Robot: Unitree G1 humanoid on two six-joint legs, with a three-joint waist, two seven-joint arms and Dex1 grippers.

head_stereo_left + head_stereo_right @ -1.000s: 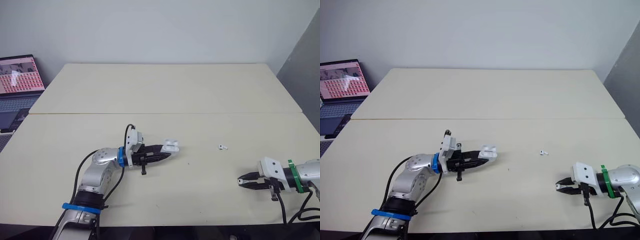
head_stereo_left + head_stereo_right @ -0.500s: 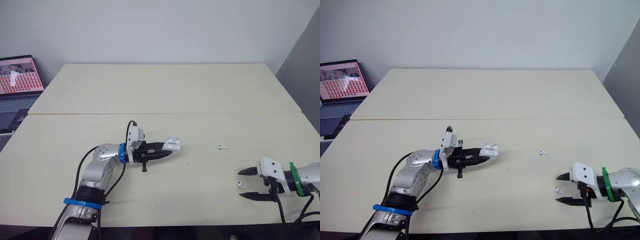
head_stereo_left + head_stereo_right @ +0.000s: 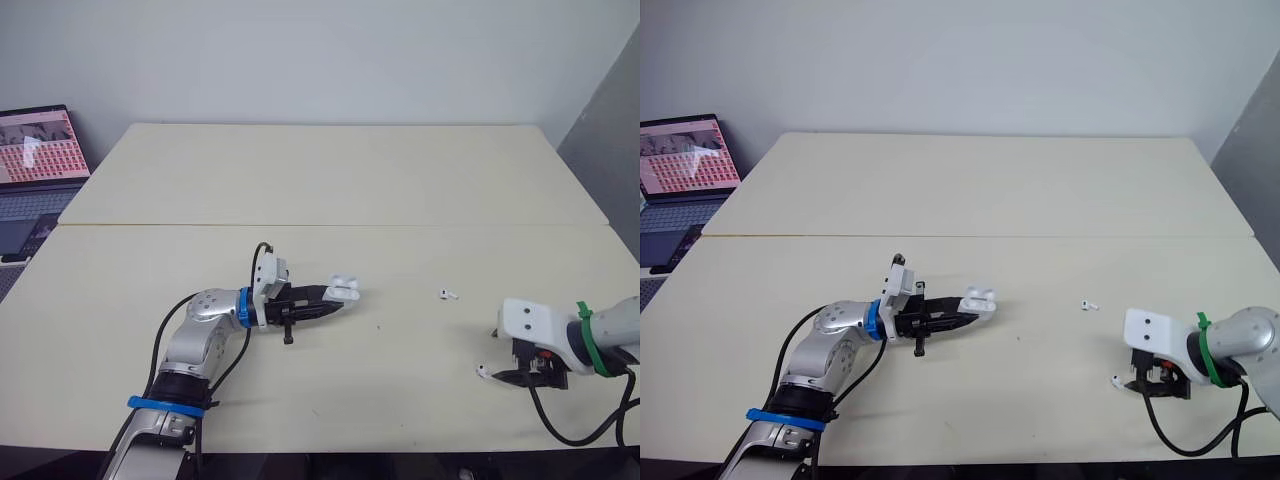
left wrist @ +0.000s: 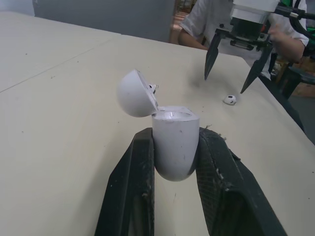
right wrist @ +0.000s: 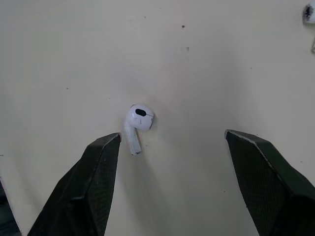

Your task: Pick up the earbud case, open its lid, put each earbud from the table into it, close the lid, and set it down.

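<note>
Left gripper (image 3: 337,296): fingers (image 4: 133,196) clamped on the lower body of the white glossy plastic earbud case (image 4: 174,142), held just above the cream worktop (image 3: 330,180), near the centre. The case's long axis runs along the fingers; its open mouth points right across the scene, and the domed lid (image 4: 136,92) is hinged back to one side.

Right gripper (image 5: 172,135): fingers spread wide, hanging tips-down over the near white earbud (image 5: 137,123) at the right near edge. Nothing is held.

Earbud handling, as a judgement: very light, rigid, smooth and rounded, so it is likely to squirt out of a hard pinch. You should take it across the bulb or the upper stem and close gently.

Its long axis runs bulb to stem, roughly across the closing line of the fingers — favourable. It sits off centre, with the stem tip near one finger (image 5: 83,187), so centre before closing.

The second white earbud (image 3: 448,294) lies farther in, between the two grippers — too small for you to read its heading.
</note>
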